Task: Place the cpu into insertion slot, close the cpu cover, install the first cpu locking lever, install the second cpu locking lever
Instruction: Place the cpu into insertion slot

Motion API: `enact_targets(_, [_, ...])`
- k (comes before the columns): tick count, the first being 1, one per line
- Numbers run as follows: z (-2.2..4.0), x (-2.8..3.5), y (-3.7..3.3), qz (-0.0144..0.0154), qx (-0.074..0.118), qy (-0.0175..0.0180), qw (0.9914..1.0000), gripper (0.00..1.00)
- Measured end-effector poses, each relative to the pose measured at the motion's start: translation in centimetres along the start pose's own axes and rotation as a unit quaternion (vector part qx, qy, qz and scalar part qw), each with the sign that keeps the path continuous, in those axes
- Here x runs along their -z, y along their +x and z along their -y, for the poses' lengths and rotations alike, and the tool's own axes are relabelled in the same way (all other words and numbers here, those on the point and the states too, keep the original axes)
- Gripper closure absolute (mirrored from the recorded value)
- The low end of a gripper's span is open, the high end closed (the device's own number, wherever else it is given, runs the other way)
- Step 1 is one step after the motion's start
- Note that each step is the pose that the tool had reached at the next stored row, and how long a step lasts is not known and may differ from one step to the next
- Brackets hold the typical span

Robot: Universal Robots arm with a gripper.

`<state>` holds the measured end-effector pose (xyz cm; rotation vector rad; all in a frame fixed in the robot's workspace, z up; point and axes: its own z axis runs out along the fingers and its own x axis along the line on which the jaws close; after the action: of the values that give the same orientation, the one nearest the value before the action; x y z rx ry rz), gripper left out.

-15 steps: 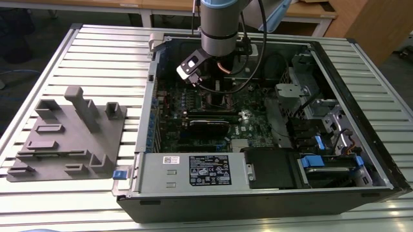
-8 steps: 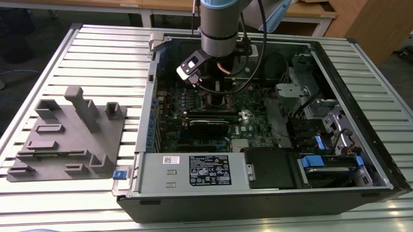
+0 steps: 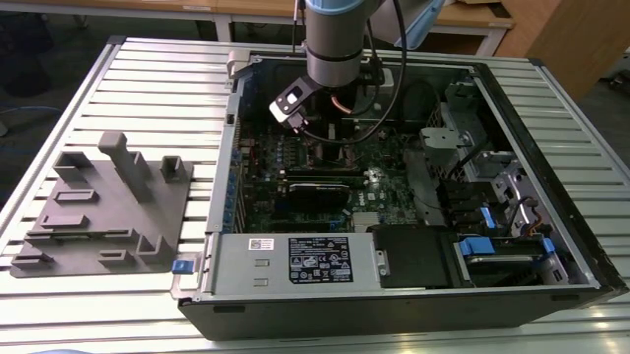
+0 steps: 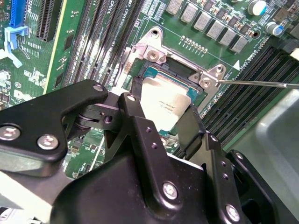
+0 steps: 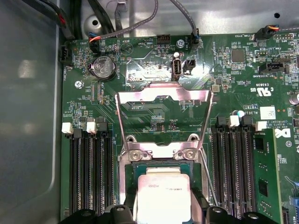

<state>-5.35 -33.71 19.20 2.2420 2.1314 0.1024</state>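
The cpu [image 4: 163,100], a square chip with a silvery top, lies level over the insertion slot [image 4: 161,70], between the black fingers [image 4: 133,100] of my gripper [image 4: 163,111]. The fingers press on two opposite edges of the chip. In the first wrist view the cpu [image 5: 163,193] sits between the same fingers, my gripper [image 5: 163,211] shut on it. The cpu cover [image 5: 163,94] stands swung open beyond the socket hinge [image 5: 159,152]. A thin locking lever [image 4: 261,84] sticks out sideways, unlatched. In the exterior view my gripper [image 3: 330,144] is low inside the computer case.
Long black memory slots [image 5: 88,168] flank the socket on both sides. Cables [image 5: 140,23] and a coin battery [image 5: 103,67] lie beyond the cover. The case walls [image 3: 229,147] enclose the board. A grey fixture [image 3: 108,206] rests at the exterior view's left.
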Motion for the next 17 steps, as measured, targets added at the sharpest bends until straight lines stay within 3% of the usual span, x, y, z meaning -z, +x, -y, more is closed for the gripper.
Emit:
enact_targets(2, [0.00,-0.01,0.00,0.0001,0.000,0.0001,1.00000,0.45])
enact_targets(3, [0.01,0.02,-0.02,0.0005,0.000,0.0004,1.00000,0.39])
enact_targets(9, [0.01,0.10,-0.03,0.0008,0.000,0.0006,1.00000,0.39])
enact_targets(17, [-0.10,1.42,0.01,0.0006,0.000,0.0005,1.00000,0.39])
